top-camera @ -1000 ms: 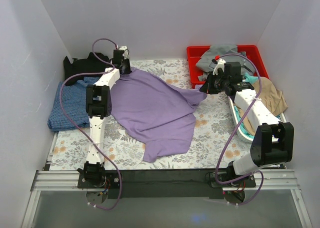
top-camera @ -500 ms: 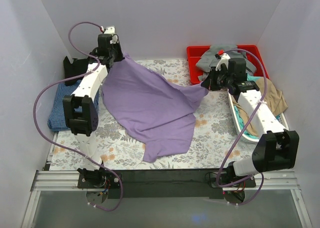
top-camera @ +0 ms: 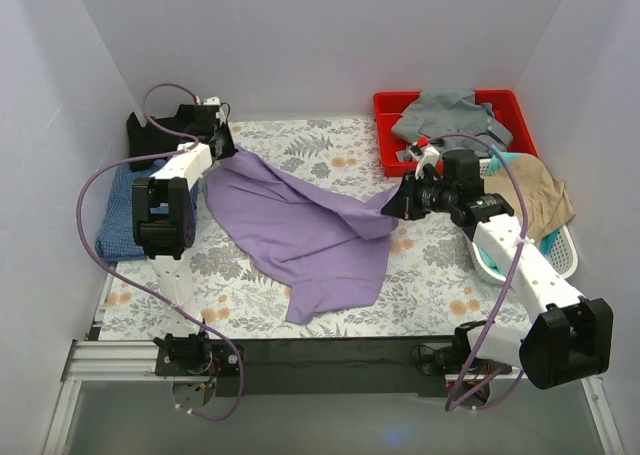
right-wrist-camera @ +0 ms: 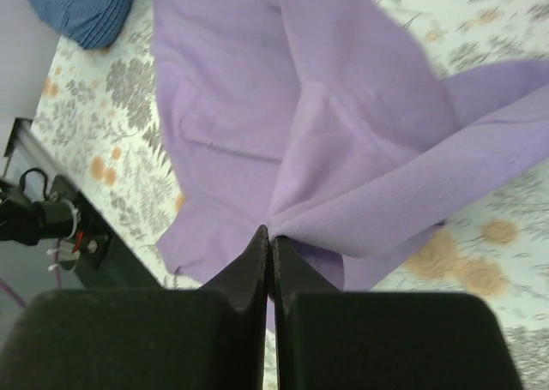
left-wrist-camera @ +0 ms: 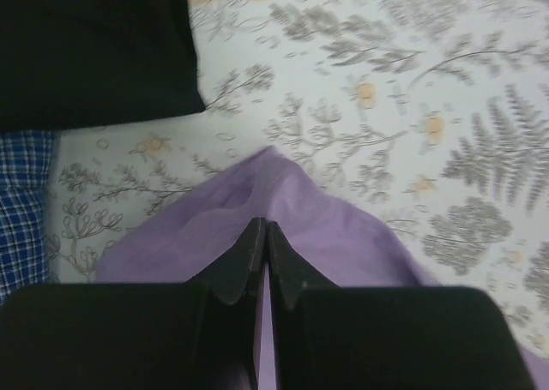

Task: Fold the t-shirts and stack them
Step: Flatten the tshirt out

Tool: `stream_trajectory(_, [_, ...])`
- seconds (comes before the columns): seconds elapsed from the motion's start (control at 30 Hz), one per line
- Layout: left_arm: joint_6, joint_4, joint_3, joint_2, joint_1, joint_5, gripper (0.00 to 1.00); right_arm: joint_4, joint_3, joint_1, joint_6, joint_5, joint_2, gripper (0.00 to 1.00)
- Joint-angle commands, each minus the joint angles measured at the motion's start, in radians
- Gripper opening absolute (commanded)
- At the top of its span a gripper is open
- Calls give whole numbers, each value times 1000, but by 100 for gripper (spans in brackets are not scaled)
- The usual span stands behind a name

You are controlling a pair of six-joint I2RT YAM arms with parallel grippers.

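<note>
- the lilac t-shirt (top-camera: pixel 300 225) lies rumpled across the middle of the floral table (top-camera: pixel 440 275), with its far-left corner and its right edge held up by the arms.
- the left gripper (left-wrist-camera: pixel 262 236) is pressed together on the far-left corner. that view is blurred, so the bite only seems thin.
- the right gripper (right-wrist-camera: pixel 268 240) pinches a bunched fold of the right edge.
- risk: a thin left pinch may slip if the arms pull apart, and the bunched right hold may leave the shirt twisted. the corner could also drape onto the black t-shirt (top-camera: pixel 150 133) or the blue checked t-shirt (top-camera: pixel 120 210) nearby.
- against half a second ago, the left gripper sits lower with less cloth lifted, and the right gripper is nearer the bases.
</note>
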Motion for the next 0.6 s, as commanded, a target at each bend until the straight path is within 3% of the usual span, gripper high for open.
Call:
stream_trajectory(0.0, [-29, 11, -3, 4, 50, -8, 0, 3, -50, 54, 70, -57, -57, 1])
stream_trajectory(0.23, [-31, -23, 30, 71, 105, -31, 0, -15, -153, 161, 125, 17, -85, 1])
stream_trajectory(0.43, [-51, 15, -32, 1, 105, -66, 0, -109, -181, 181, 144, 225, -122, 1])
stream_trajectory(0.57, [-39, 98, -44, -80, 108, 17, 0, -117, -148, 180, 135, 406, -169, 1])
